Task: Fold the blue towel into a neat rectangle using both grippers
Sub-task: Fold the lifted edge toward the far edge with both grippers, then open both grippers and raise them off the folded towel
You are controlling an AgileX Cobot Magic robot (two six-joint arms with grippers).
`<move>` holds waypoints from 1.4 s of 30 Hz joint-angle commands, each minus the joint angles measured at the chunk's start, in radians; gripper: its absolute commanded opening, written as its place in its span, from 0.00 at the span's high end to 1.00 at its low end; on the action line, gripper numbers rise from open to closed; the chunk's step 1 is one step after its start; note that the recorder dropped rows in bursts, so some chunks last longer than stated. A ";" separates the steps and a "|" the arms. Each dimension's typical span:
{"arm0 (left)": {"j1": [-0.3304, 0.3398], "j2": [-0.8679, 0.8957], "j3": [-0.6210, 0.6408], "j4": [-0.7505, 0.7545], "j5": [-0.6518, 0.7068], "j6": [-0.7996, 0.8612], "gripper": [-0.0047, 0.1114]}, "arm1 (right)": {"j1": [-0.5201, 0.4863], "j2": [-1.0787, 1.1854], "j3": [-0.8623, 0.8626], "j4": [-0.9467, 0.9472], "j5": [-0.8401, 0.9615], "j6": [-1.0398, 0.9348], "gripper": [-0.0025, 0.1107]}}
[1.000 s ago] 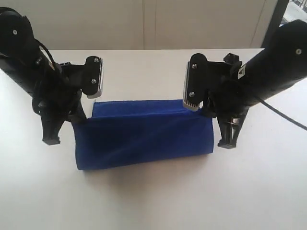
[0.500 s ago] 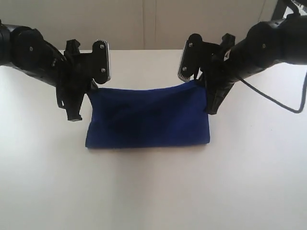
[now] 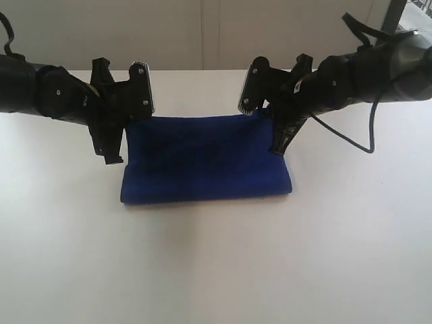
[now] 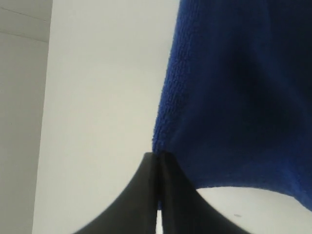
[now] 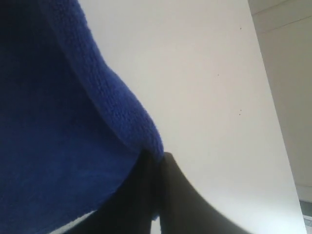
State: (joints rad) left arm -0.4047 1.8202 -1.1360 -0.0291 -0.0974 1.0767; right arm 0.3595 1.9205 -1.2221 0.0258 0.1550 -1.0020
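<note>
The blue towel [image 3: 206,158] lies folded on the white table [image 3: 216,270] as a wide band. Its near edge rests flat and its far edge is raised slightly at both corners. My left gripper [image 3: 127,125] is shut on the far left corner, and my right gripper [image 3: 271,116] is shut on the far right corner. In the left wrist view the two black fingertips [image 4: 158,155] pinch the towel's [image 4: 234,87] hem. The right wrist view shows the same, with the gripper [image 5: 160,156] pinched on the plush edge of the towel [image 5: 53,122].
The table's far edge [image 3: 202,70] runs just behind the grippers, with a pale wall beyond it. A black cable [image 3: 351,138] loops off the right arm over the table. Bare tabletop lies in front of the towel.
Both grippers have carried the held edge away toward the table's far side and tilted down. The towel slid back with them and now lies flatter.
</note>
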 commanded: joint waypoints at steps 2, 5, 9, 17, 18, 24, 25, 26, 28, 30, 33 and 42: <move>0.004 0.006 -0.006 -0.002 -0.042 -0.005 0.96 | -0.012 0.017 -0.004 0.000 -0.062 0.006 0.98; 0.004 0.006 -0.006 -0.004 -0.044 -0.005 0.96 | -0.012 0.017 -0.004 0.000 -0.074 0.006 0.84; 0.004 0.006 -0.006 -0.016 -0.044 -0.008 0.75 | -0.012 0.017 -0.004 0.000 -0.077 0.006 0.61; 0.004 0.006 -0.006 -0.027 -0.037 -0.008 0.55 | -0.012 0.017 -0.004 0.004 -0.090 0.083 0.60; 0.004 0.006 -0.006 -0.058 -0.037 -0.008 0.55 | -0.012 0.012 -0.004 0.004 -0.088 0.136 0.60; 0.004 -0.019 -0.014 -0.445 -0.024 -0.008 0.73 | -0.012 -0.026 -0.059 0.004 0.123 0.546 0.85; 0.004 -0.026 -0.029 -0.498 0.002 -0.008 0.79 | -0.012 -0.028 -0.083 0.004 0.181 0.571 0.89; 0.007 -0.033 -0.049 -0.550 0.052 -0.008 0.87 | -0.014 -0.028 -0.123 0.004 0.271 0.601 0.96; 0.023 -0.043 -0.106 -0.666 0.187 -0.017 0.96 | -0.014 -0.026 -0.185 0.000 0.393 0.651 0.98; 0.052 -0.045 -0.169 -0.726 0.333 -0.112 0.96 | -0.020 -0.026 -0.239 0.000 0.495 0.701 0.98; 0.114 -0.039 -0.250 -0.705 0.472 -0.353 0.96 | -0.029 -0.024 -0.309 0.000 0.606 0.786 0.98; 0.181 0.087 -0.309 -0.561 0.764 -0.724 0.96 | -0.034 0.054 -0.333 0.141 0.711 0.827 0.98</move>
State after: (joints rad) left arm -0.2185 1.8617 -1.4432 -0.5813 0.5698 0.4010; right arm 0.3306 1.9334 -1.5534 0.1002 0.8239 -0.1820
